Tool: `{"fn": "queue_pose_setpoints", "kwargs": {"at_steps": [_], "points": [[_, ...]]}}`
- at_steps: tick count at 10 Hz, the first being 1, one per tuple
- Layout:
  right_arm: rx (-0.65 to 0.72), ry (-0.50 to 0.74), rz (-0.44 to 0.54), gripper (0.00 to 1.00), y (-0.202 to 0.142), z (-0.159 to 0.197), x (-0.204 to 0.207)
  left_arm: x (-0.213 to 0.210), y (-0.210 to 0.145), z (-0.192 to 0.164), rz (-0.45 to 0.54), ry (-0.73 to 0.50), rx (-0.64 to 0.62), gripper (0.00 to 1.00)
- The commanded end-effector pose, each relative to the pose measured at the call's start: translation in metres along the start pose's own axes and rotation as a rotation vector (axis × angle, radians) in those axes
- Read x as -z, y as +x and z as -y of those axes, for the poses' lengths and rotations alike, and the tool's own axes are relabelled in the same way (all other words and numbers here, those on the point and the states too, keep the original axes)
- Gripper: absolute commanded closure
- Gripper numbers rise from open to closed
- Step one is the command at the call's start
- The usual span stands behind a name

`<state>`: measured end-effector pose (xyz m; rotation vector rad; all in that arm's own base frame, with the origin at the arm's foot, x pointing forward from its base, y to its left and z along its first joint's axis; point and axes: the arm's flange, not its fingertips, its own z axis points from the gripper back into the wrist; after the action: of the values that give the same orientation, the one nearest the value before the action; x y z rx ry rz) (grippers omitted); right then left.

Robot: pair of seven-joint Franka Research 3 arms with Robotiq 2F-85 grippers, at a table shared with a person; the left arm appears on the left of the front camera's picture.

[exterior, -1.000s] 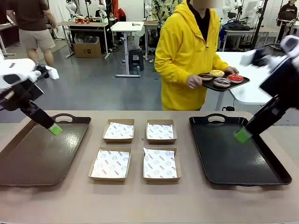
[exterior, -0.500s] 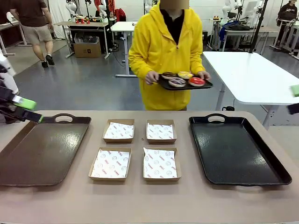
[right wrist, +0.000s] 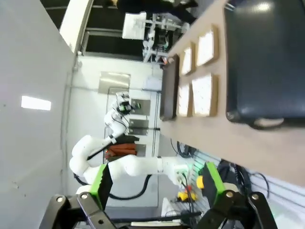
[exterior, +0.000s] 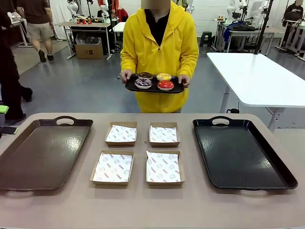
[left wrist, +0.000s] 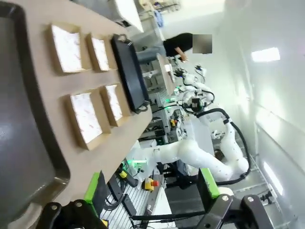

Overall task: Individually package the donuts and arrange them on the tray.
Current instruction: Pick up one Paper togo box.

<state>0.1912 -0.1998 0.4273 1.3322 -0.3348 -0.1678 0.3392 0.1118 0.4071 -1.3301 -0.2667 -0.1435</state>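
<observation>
We see the donuts riding the person's small tray beyond the surface's far edge, and our left jaws and right jaws gape apart, empty. One tilt of that tray and we fear they slide off!

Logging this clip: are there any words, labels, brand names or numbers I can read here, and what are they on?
Nothing here can be read as text.
Paper liners in the four cardboard boxes: repeated small red print, too small to read.
Brown carton on the floor far behind: no legible marking.
</observation>
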Motion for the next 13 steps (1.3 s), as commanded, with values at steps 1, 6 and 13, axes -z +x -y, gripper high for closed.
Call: {"fn": "queue_pose_setpoints", "kwargs": {"at_steps": [1, 6, 13], "points": [[-0.042, -0.085, -0.075, 0.0, -0.072, 0.027, 0.097, -0.004, 0.001, 0.008, -0.01, 0.111, 0.009, 0.0], [-0.017, -0.074, -0.103, 0.0, -0.002, 0.022, 0.013, -0.009, 0.004, 0.001, 0.001, 0.116, 0.008, 0.0], [-0.017, -0.074, -0.103, 0.0, -0.002, 0.022, 0.013, -0.009, 0.004, 0.001, 0.001, 0.116, 0.008, 0.0]]}}
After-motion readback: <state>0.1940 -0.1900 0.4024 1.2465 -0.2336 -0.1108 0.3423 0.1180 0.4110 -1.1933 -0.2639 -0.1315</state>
